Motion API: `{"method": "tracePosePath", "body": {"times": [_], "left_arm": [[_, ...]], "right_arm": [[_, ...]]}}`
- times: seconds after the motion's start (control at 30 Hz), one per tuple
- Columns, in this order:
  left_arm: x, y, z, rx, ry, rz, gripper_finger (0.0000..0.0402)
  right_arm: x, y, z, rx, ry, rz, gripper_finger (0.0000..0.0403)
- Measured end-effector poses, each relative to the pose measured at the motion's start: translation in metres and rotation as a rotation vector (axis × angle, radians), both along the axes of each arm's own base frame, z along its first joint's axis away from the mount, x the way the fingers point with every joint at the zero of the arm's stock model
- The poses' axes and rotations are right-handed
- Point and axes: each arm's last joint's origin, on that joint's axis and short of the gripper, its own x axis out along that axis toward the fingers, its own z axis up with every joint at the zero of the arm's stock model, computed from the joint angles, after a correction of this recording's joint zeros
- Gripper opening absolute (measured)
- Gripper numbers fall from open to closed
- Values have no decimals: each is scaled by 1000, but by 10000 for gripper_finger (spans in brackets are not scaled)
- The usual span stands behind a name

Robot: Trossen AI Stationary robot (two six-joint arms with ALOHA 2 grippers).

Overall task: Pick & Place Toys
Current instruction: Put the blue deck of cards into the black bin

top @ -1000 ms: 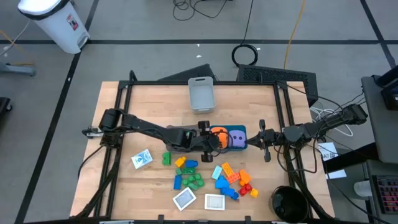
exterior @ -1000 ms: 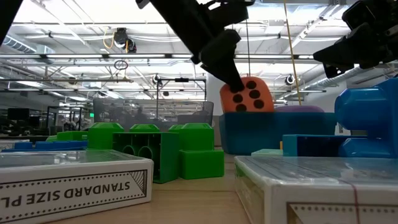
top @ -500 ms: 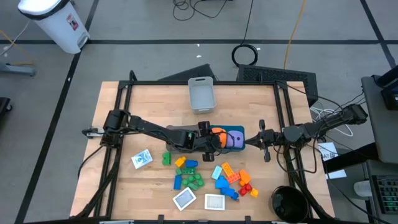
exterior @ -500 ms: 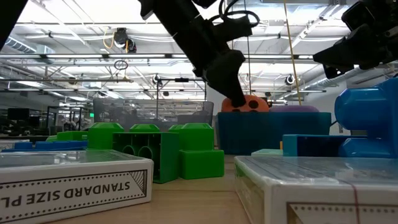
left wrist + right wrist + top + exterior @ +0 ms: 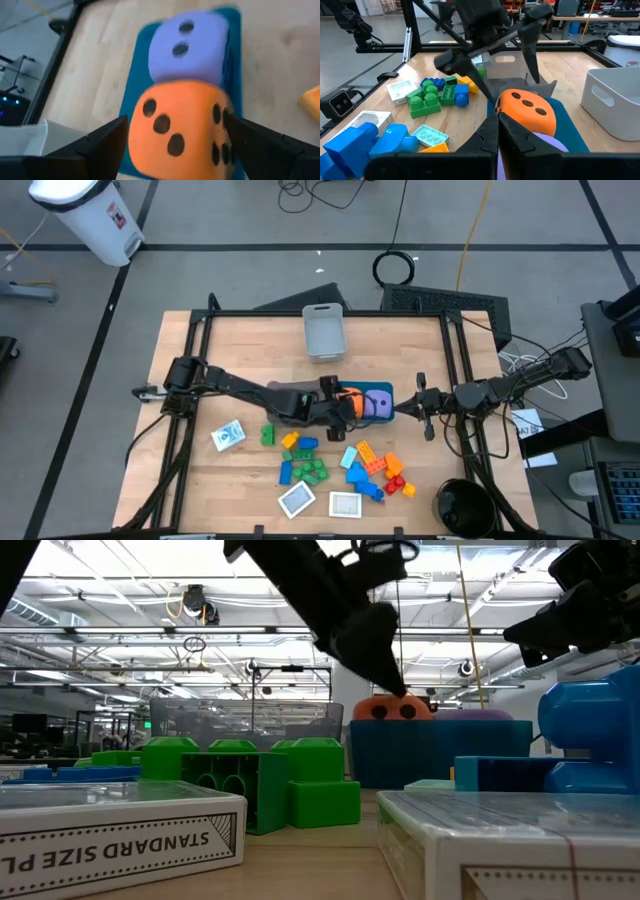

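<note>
The orange die (image 5: 182,127) is seen resting inside the teal bin (image 5: 381,402) near the middle of the tabletop (image 5: 250,340), pressed against the purple die (image 5: 186,47) that shares the bin. The left claw (image 5: 175,145) is released, its fingers (image 5: 107,142) spread to either side of the orange die and apparently no longer gripping it. The right claw (image 5: 498,131) is clenched on nothing and is held just beside the bin's far end, waiting.

The step in hand is judged to be the release and retreat. It is done well if the left claw is lifted straight up, fingers kept wide, so that neither die is dragged or tipped out over the bin wall. A sideways pull is best avoided, since one finger stands close to the die's face.

The remaining toys are left for later: the loose bricks (image 5: 305,470) and the white-edged cards (image 5: 296,500) lie scattered on the tabletop, well apart from the pale grey bin (image 5: 324,332).
</note>
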Motion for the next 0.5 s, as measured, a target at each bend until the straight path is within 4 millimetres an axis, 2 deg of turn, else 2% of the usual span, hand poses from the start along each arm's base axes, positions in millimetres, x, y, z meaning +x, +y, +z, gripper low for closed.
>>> {"method": "tracePosePath", "body": {"times": [0.2, 0.5], "left_arm": [[-7, -4, 23, -4, -47, -17, 345], [-32, -5, 78, -33, -158, -25, 346]], "right_arm": [[0, 0, 0, 0, -1, 0, 0], [0, 0, 0, 0, 0, 0, 0]]}}
